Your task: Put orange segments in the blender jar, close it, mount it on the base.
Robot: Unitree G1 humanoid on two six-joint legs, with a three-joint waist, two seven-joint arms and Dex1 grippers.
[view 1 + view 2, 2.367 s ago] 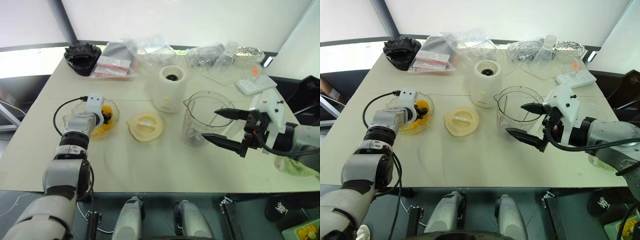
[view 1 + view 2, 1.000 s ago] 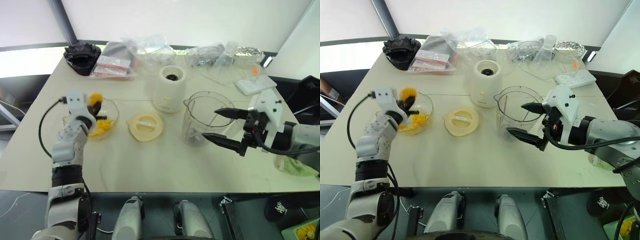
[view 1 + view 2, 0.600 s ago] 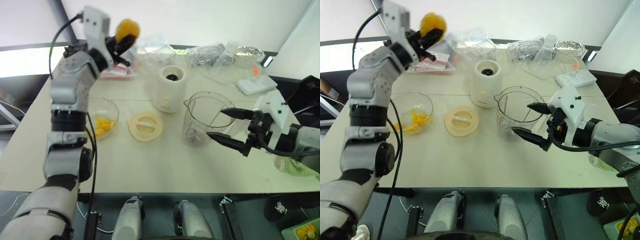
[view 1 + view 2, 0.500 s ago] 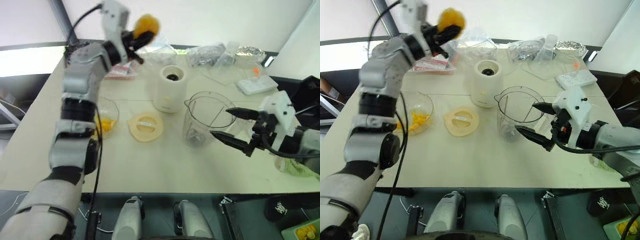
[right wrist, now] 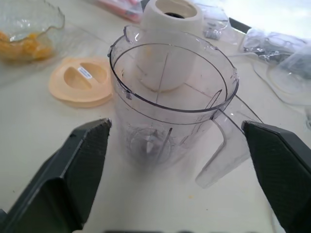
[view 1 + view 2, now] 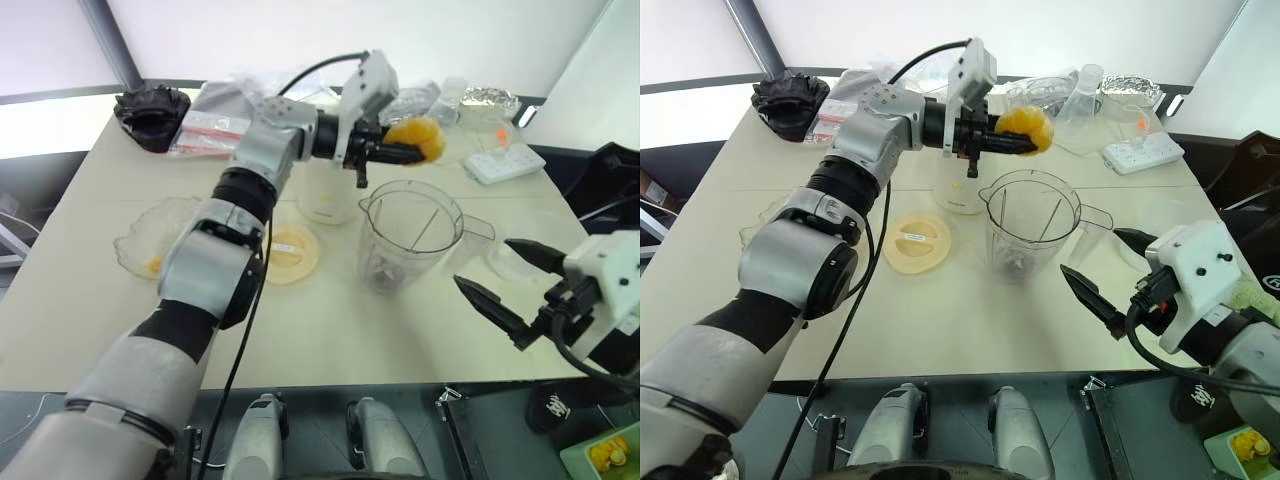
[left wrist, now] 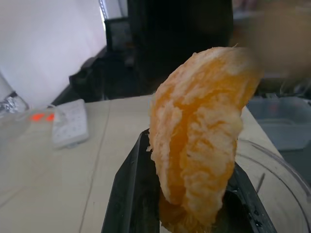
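Observation:
My left gripper (image 6: 1028,141) is shut on a big glossy orange segment (image 6: 416,138) and holds it in the air over the far rim of the blender jar (image 6: 410,235). The left wrist view shows the orange segment (image 7: 199,141) pinched between the two black fingers. The clear jar stands upright with nothing in it but its blade. Behind it is the cream base (image 6: 958,190), partly hidden by my left arm. More orange segments (image 5: 24,46) lie in a crinkled clear dish (image 6: 160,235). My right gripper (image 6: 482,263) is open, near and right of the jar, holding nothing.
A pale-yellow lid (image 6: 292,250) lies flat between the dish and the jar. Plastic bags (image 6: 220,125), a black object (image 6: 148,105), a foil dish (image 6: 485,97) and a white power strip (image 6: 505,162) line the table's far side.
My left arm has swung right with the orange segment, from above the table's back left to over the jar. My right gripper has drawn back from the jar toward the near right.

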